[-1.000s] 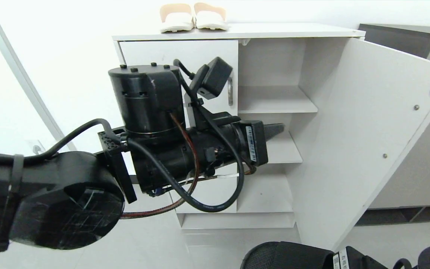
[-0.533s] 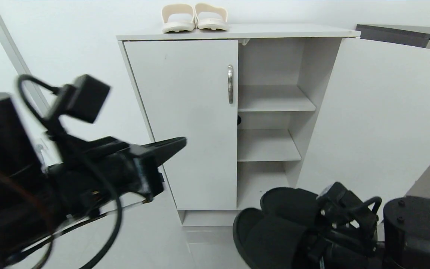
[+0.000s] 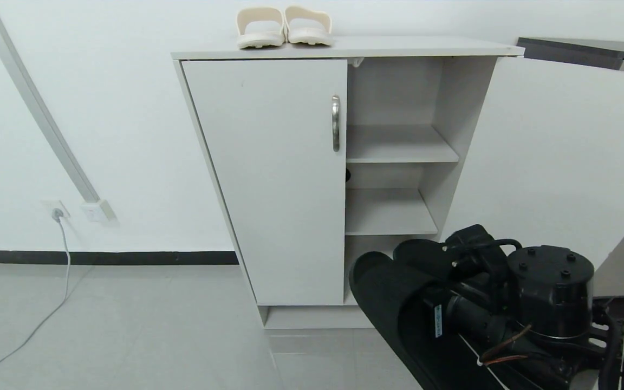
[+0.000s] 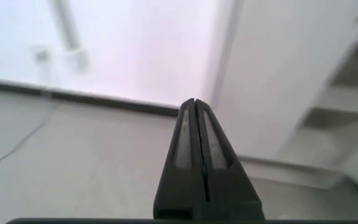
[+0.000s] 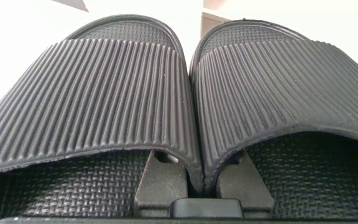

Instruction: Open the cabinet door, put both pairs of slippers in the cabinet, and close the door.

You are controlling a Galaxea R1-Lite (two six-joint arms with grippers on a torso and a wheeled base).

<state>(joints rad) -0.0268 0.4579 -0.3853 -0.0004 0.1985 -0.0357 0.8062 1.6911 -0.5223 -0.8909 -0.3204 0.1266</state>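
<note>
White wall (image 3: 101, 119) and grey tiled floor (image 3: 128, 325) on my feed, logged largest first.

1. Cabinet (image 3: 344, 47), white, one, standing against the wall. Doors: two. Left door (image 3: 274, 179) closed, with one metal handle (image 3: 335, 123). Right door (image 3: 556, 162) swung wide open. Shelves seen through the open half: two, making three compartments. At the middle level a small dark shape (image 3: 348, 174) peeks past the closed door's edge; I cannot tell what it is.

2. Slippers: two pairs, four in all.
- Black slippers (image 3: 393, 287), one pair, side by side, held low in front of the bottom compartment, toes toward the cabinet.
- Cream slippers (image 3: 284, 27), one pair, side by side on the cabinet top above the closed door.

3. Grippers: two.
- Right gripper (image 5: 202, 180): its fingers (image 5: 160, 183) reach in under the ribbed straps and pinch the two touching inner side walls of the black pair.
- Left gripper (image 4: 195, 109): fingers pressed flat together with nothing between them, over the floor, pointed toward the foot of the wall beside the cabinet.

4. Wall socket (image 3: 54, 210), one, with a grey cord (image 3: 46, 319) trailing over the floor.
</note>
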